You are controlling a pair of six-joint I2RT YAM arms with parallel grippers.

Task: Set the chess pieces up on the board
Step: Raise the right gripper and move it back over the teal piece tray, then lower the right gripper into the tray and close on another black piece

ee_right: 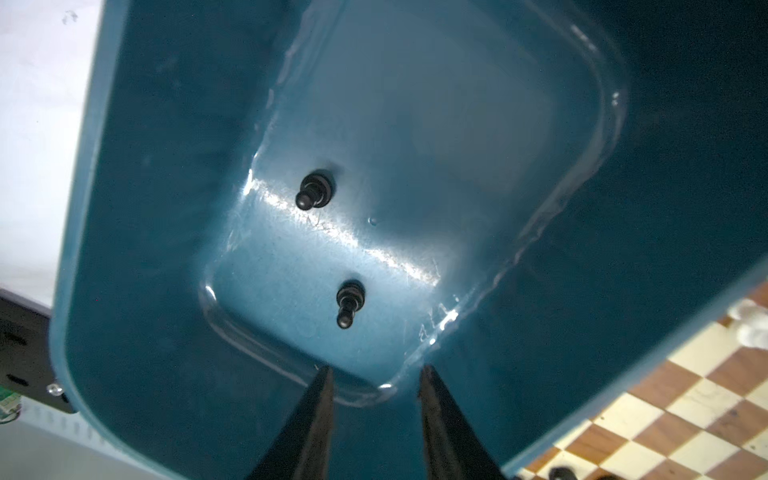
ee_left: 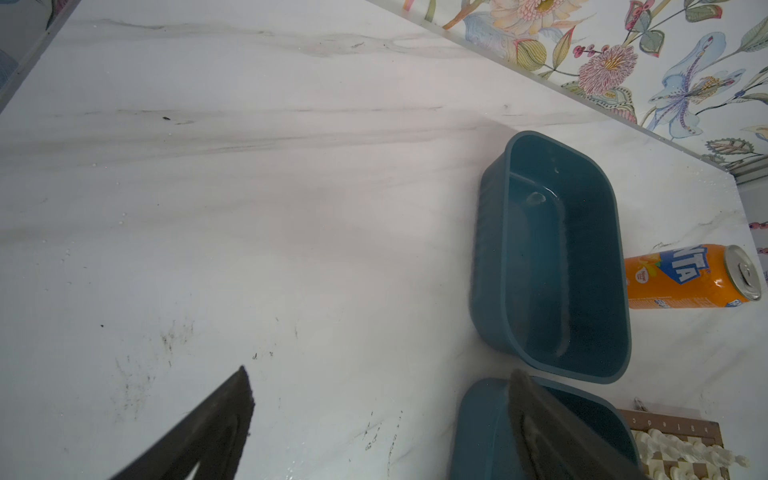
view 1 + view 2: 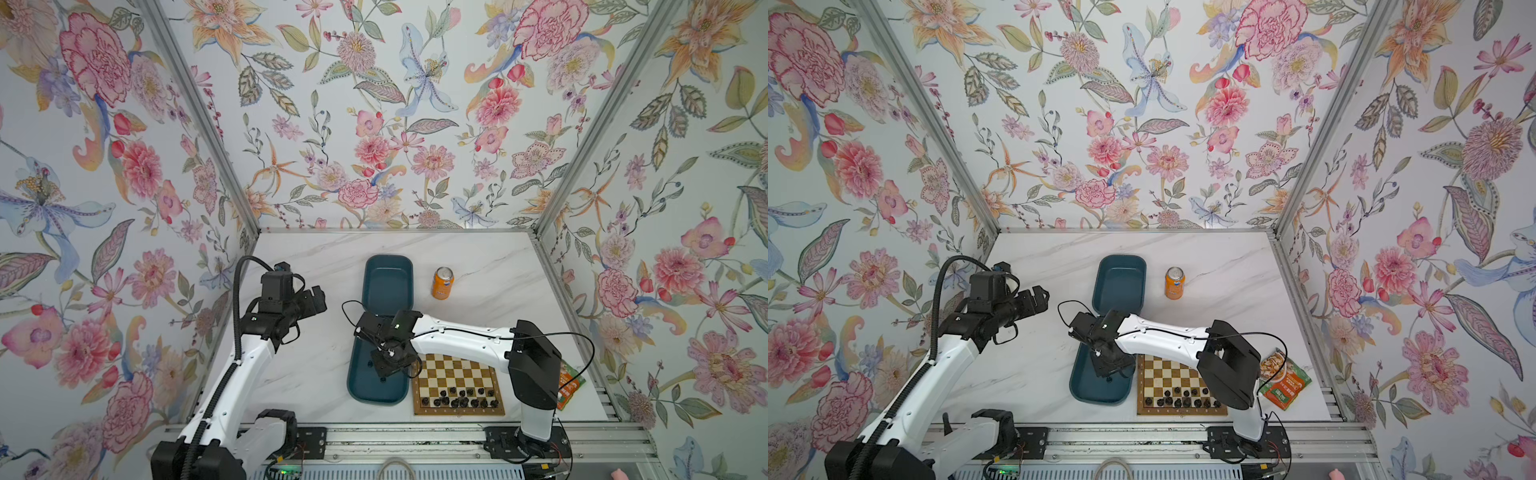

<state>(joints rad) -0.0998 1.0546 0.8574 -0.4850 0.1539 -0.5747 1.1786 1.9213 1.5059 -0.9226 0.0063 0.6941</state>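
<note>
The wooden board (image 3: pixel 451 374) lies at the front right, next to a dark teal tray (image 3: pixel 376 401). Black chess pieces (image 3: pixel 457 397) fill its nearest row and most of the second. White pieces (image 2: pixel 681 451) stand along its far side, which my right arm hides in both top views. Two black pawns (image 1: pixel 313 191) (image 1: pixel 349 303) lie on the tray's floor. My right gripper (image 1: pixel 376 374) hangs over that tray, open, with nothing between its fingers. My left gripper (image 2: pixel 381 371) is wide open and empty above the bare table, left of the trays.
A second teal tray (image 3: pixel 386 286) stands empty behind the near one. An orange soda can (image 3: pixel 442 282) stands to its right. A snack packet (image 3: pixel 1285 380) lies right of the board. Flowered walls close in the marble table on three sides.
</note>
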